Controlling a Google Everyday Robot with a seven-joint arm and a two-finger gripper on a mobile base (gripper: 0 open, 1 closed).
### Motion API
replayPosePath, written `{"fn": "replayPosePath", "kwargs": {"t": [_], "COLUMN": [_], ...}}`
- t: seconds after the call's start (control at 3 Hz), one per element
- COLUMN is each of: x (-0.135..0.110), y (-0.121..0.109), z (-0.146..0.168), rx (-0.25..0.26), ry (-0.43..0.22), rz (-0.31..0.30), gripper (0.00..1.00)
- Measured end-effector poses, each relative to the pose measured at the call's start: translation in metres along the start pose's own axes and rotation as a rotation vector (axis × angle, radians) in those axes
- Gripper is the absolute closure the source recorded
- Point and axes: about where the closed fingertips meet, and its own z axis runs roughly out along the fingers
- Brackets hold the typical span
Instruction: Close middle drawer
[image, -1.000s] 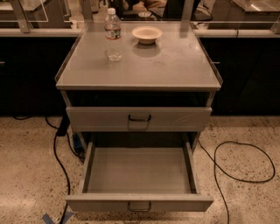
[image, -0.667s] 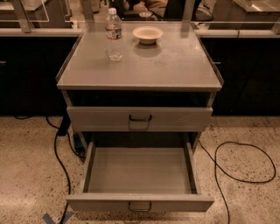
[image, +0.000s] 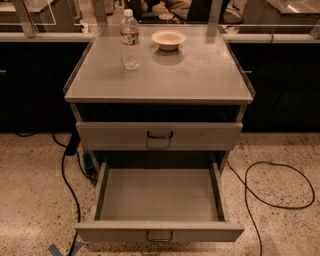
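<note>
The middle drawer (image: 160, 197) is pulled far out from the grey metal cabinet (image: 160, 75). Its wide shallow tray is empty. Its low flat front (image: 200, 232) sits near the bottom edge of the view, with a small dark loop handle (image: 160, 236) at the centre. Above it, the taller-fronted top drawer (image: 200, 136) is shut, with its handle (image: 160, 135) at the centre. The lowest drawer is hidden beneath the open one. The gripper is not in view.
A water bottle (image: 130, 39) and a small pale bowl (image: 168, 39) stand on the cabinet top. Black cables lie on the speckled floor at the left (image: 67, 185) and right (image: 280, 185). Dark counters stand behind the cabinet.
</note>
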Motion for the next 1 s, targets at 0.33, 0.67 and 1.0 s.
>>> {"fn": "replayPosePath", "kwargs": {"t": [0.33,0.67,1.0], "x": [-0.003,-0.011,-0.019], "y": [0.003,0.016,0.035], "z": [0.008,0.004,-0.005], "rx": [-0.028,-0.037,-0.027], "ry": [-0.008,-0.03,-0.047], "rz": [-0.022,-0.053,-0.071], "gripper": [0.0,0.0,0.0]}}
